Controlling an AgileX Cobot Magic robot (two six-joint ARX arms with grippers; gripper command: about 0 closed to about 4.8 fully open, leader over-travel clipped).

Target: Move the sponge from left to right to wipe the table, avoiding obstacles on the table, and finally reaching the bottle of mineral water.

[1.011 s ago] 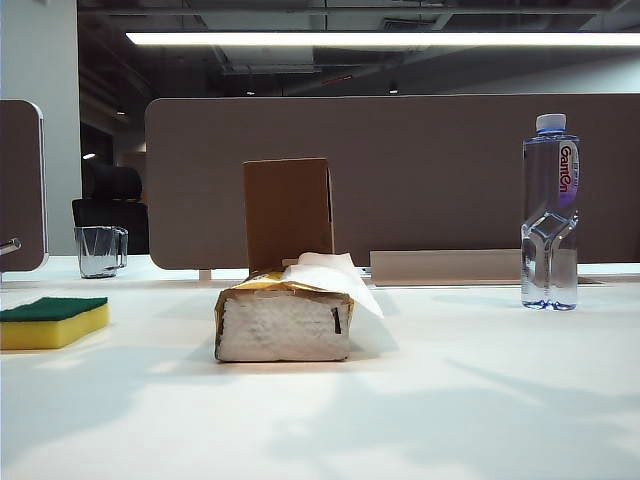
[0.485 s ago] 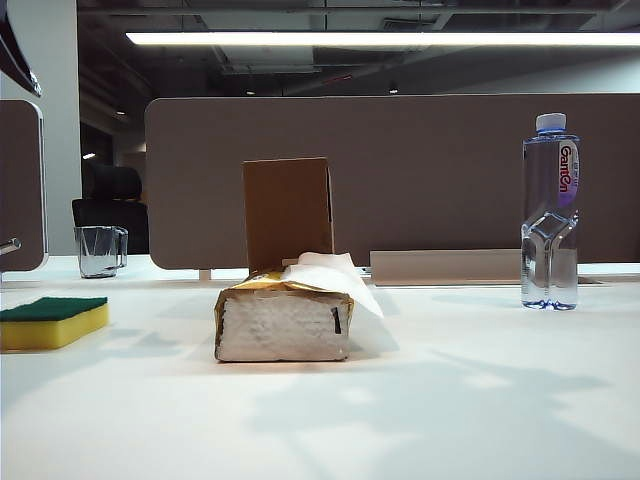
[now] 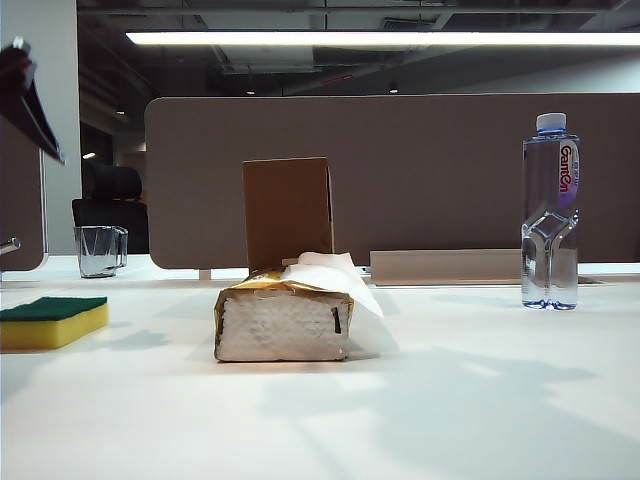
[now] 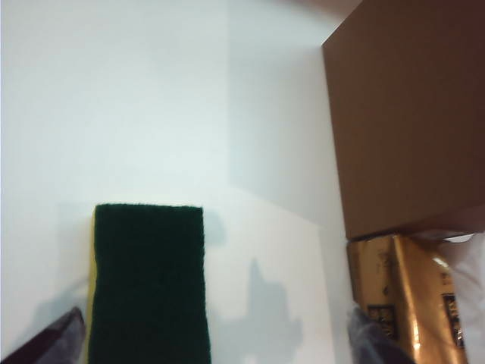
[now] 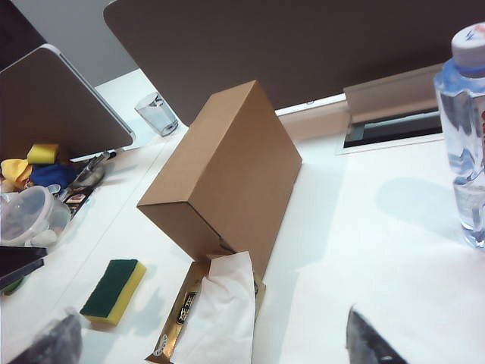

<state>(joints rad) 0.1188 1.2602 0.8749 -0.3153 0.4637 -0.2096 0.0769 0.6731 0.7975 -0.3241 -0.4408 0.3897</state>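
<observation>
Left gripper [image 4: 212,337]: fingers spread wide, up above the sponge — ready to drop down and grab it.
Sponge [image 3: 52,320]: flat on the table [image 3: 470,400], far left, green side up, not touched.
Tissue pack [image 3: 285,318] and box [image 3: 288,212]: in the middle — things to steer around.
Right gripper [image 5: 212,341]: spread wide, holding nothing, high over the middle.
Bottle [image 3: 550,212]: standing far right — the finish spot.

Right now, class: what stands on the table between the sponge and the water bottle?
The tissue pack and, directly behind it, the upright cardboard box stand mid-table between the sponge at left and the mineral water bottle at right.
</observation>
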